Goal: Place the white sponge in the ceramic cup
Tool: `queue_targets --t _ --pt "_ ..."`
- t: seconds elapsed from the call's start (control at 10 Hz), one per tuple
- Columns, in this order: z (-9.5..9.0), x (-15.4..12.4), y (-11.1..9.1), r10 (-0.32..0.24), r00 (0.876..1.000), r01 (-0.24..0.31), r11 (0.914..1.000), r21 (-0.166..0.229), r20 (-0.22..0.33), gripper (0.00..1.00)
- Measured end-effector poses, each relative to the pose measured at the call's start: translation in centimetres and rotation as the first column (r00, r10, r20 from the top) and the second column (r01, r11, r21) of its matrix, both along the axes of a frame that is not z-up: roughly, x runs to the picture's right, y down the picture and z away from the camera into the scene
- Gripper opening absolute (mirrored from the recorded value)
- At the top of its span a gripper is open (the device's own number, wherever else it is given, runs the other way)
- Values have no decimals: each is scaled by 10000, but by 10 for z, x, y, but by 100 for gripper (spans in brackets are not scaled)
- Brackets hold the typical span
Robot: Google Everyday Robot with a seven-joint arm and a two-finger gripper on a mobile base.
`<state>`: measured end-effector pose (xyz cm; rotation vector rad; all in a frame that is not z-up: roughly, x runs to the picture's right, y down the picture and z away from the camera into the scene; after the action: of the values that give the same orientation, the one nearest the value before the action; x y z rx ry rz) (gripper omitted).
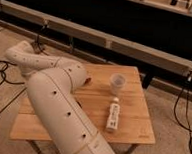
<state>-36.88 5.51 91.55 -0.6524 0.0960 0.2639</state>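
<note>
The arm's (58, 96) smooth matt off-white plastic shell hides the gripper behind it; the table (137, 111) is matt pale wood, the ceramic cup (117, 83) smooth.

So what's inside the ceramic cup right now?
Nothing shows above the rim of the ceramic cup; its bottom cannot be made out. The white sponge is nowhere visible: the robot arm covers the table on the left, and the end effector is out of sight too.
</note>
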Motion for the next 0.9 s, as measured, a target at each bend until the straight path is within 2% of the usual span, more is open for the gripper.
queue_targets --t 0.9 --pt "28 -11 7 -151 9999 150 9998 -137 -65 65"
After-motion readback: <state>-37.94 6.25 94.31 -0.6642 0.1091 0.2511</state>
